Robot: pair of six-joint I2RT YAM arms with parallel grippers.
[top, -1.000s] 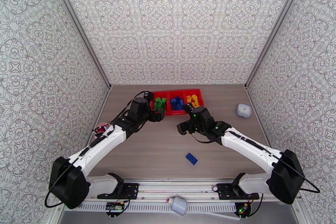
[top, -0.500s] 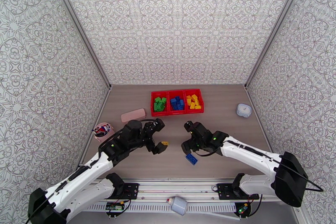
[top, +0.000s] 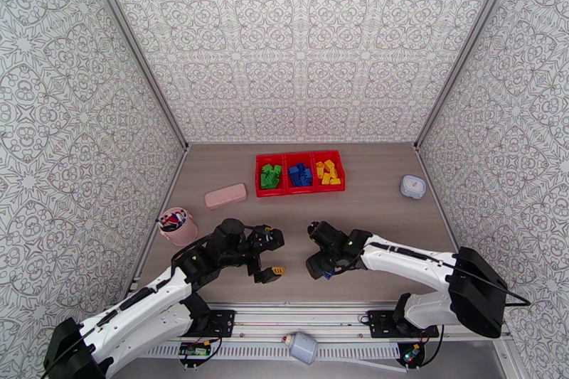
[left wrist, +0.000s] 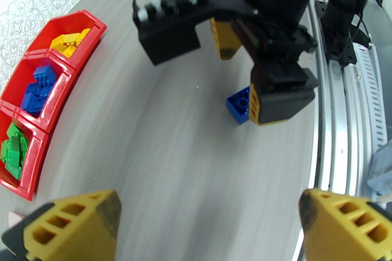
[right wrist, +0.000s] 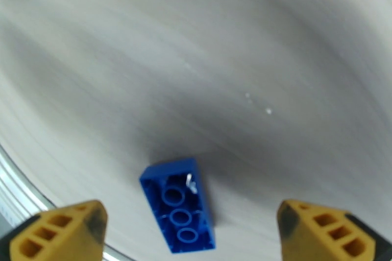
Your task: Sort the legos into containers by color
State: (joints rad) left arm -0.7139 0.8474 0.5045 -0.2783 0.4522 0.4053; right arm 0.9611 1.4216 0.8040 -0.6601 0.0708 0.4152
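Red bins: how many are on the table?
3, joined in a row at the far side of the table: left bin holds green legos, middle bin blue legos, right bin yellow legos.

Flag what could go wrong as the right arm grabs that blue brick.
The blue brick lies studs-down and skewed under the open right jaws; closing could twist or flick it. It sits near the table edge, so a nudge may push it off. The left jaws hover close by; the arms could collide.
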